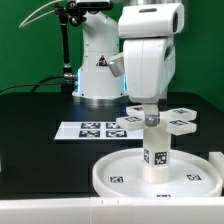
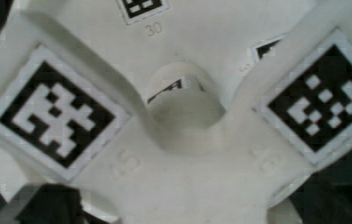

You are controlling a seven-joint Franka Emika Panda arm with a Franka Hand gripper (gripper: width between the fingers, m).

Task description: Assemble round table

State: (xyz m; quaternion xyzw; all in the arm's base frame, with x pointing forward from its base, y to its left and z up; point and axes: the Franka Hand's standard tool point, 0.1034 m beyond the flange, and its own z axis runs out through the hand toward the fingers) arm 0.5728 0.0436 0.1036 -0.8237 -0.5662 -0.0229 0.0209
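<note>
The large rimmed round disc (image 1: 120,172) lies flat on the black table near the front. The short cylindrical leg (image 1: 155,152) stands upright at its middle, with a tag on its side. The cross-shaped foot (image 1: 183,122) sits level on top of the leg, its arms carrying tags. My gripper (image 1: 148,108) comes straight down onto the foot's middle and is open. In the wrist view the foot (image 2: 84,110) fills the picture, with two large tags and the leg showing beneath it, between two of its arms. The dark fingers (image 2: 27,200) show at either side of the gripper (image 2: 187,205).
The marker board (image 1: 90,129) lies on the table behind the disc, toward the exterior view's left. The robot's base (image 1: 98,70) stands behind it. A white block (image 1: 216,165) shows at the exterior view's right edge, beside the disc.
</note>
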